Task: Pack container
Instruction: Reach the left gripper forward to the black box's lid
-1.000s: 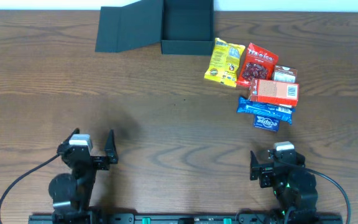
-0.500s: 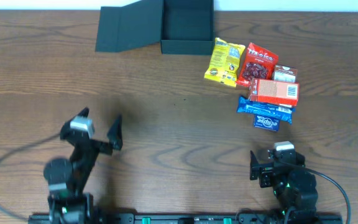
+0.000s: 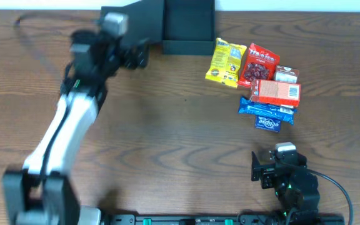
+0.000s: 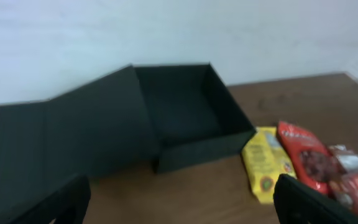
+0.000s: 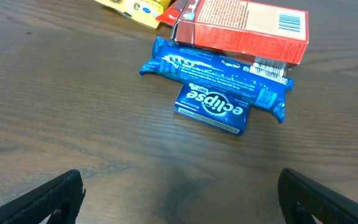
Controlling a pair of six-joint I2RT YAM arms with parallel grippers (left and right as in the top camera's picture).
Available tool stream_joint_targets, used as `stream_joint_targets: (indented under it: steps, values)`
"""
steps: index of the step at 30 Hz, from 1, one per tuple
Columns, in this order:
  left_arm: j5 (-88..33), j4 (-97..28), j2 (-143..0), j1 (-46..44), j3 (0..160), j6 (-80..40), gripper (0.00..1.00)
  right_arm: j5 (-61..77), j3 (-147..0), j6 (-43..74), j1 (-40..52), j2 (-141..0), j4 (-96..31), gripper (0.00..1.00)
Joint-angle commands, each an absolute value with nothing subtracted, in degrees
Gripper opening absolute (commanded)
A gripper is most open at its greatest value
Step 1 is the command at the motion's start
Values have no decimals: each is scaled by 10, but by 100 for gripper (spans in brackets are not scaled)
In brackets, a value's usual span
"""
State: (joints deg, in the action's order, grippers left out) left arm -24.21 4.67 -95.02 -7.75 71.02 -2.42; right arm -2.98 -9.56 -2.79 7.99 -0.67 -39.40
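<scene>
The container point(image 3: 187, 26) is a dark green-black box at the table's far edge, open, with its flap lid point(image 3: 114, 44) lying flat to its left. It shows empty in the left wrist view point(image 4: 185, 112). My left gripper point(image 3: 133, 57) is open and empty, stretched out over the lid just left of the box. Snacks lie right of the box: a yellow packet point(image 3: 225, 61), a red packet point(image 3: 258, 64), an orange-red carton point(image 3: 275, 92), a blue bar point(image 3: 266, 110) and a blue gum pack point(image 3: 267, 123). My right gripper point(image 3: 279, 170) is open and empty near the front edge.
A small silver-white packet point(image 3: 286, 74) lies behind the orange-red carton. A pale wall rises right behind the box. The right wrist view shows the blue bar point(image 5: 219, 68), the gum pack point(image 5: 213, 107) and the carton point(image 5: 241, 28) ahead of the fingers.
My left arm has swung from the front left of the table out to the far edge, ending over the box lid. The right arm and the snacks have not moved.
</scene>
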Motion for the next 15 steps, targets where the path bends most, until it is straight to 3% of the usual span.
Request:
stream_joint_targets:
  steps: [1, 7, 15]
  values:
    - [-183, -3, -1063, -109, 866, -15, 95, -29, -91, -33, 76, -3, -394, 99]
    - [-176, -110, -1309, -143, 1197, -10, 95, -29, -91, -33, 76, -3, -394, 99]
    - [-176, -100, -1451, -158, 1326, -4, 95, -30, -91, -33, 76, -3, -394, 99]
